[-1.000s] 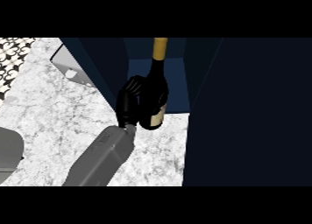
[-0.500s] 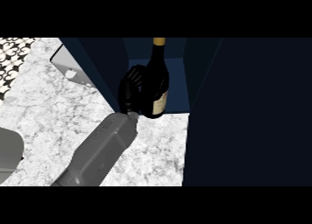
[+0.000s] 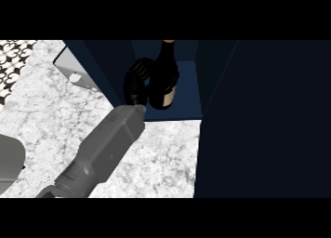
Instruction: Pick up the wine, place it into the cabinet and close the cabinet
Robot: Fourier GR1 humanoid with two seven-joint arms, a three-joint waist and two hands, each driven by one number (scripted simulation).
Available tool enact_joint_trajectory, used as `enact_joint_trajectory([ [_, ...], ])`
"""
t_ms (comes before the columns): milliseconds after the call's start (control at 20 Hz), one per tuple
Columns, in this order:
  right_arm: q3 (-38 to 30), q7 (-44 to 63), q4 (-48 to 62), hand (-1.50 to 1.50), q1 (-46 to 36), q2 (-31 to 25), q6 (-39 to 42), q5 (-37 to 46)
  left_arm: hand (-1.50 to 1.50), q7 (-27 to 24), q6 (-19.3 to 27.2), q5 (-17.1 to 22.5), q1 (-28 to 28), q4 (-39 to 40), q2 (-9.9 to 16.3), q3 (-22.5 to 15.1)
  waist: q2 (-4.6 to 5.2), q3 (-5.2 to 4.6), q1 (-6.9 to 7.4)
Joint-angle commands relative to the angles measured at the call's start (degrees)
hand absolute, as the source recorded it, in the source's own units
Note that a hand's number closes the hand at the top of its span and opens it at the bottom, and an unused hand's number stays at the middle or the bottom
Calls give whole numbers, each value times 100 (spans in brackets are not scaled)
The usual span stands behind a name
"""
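Dark wine bottle (image 3: 162, 76) with gold neck and cream label, held by black robot hand (image 3: 136, 82) on grey forearm (image 3: 99, 155). Navy cabinet (image 3: 185, 83); mottled white-grey marble surface (image 3: 51, 116). Black-and-white ornamental floor tiles (image 3: 7, 65) at left.

A single head view looks steeply down from above the marble counter (image 3: 51, 125), facing forward toward the dark blue cabinet (image 3: 278, 116) that fills the right and upper part of the frame. It sits close in: one grey forearm (image 3: 103, 148) enters from the lower edge and reaches up into the cabinet's open compartment (image 3: 185, 88). No second view overlaps it
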Motion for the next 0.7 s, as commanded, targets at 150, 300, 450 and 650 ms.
enact_joint_trajectory([
  [150, 22, 40, -689, -150, 384, 23, 103, -501, 150, 261, 275, -255, -1061, 703, 336, 210, -24, 10, -41],
  [300, 241, 328, -623, -150, 75, 156, -66, -393, 150, 111, 660, -408, -1288, 1127, 325, 233, -1, 3, -38],
  [450, 33, 241, -882, -150, 388, 46, 69, -642, -150, -75, 958, -670, -1240, 1512, 363, 81, -3, 13, -145],
  [650, 28, 251, -816, -150, 245, 64, 98, -642, -150, 17, 960, -859, -1393, 1883, 351, 6, 18, 8, -112],
])
